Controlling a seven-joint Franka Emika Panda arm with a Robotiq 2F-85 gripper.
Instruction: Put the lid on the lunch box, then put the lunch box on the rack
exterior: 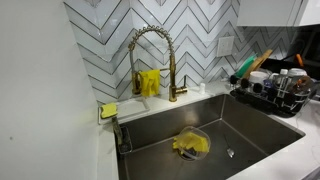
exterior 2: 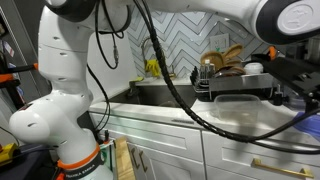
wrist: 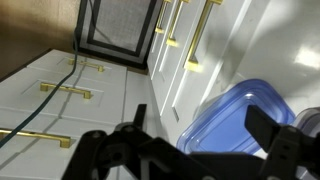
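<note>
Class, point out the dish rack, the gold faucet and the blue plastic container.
Dish rack (exterior: 262,103): an exterior view, front wire wall.
Gold faucet (exterior: 172,85): an exterior view, lower stem.
Blue plastic container (wrist: 240,125): wrist view, translucent top surface.

My pincer (wrist: 197,120): black. Between its fingers I see the lid (wrist: 240,115): translucent blue. Beyond my pincer, cabinet doors (wrist: 40,112): white; handles (wrist: 66,91): gold. Backsplash (exterior: 100,40): white chevron tile, dark grout. Faucet (exterior: 171,70): gold. Rack (exterior: 270,98): black.
</note>
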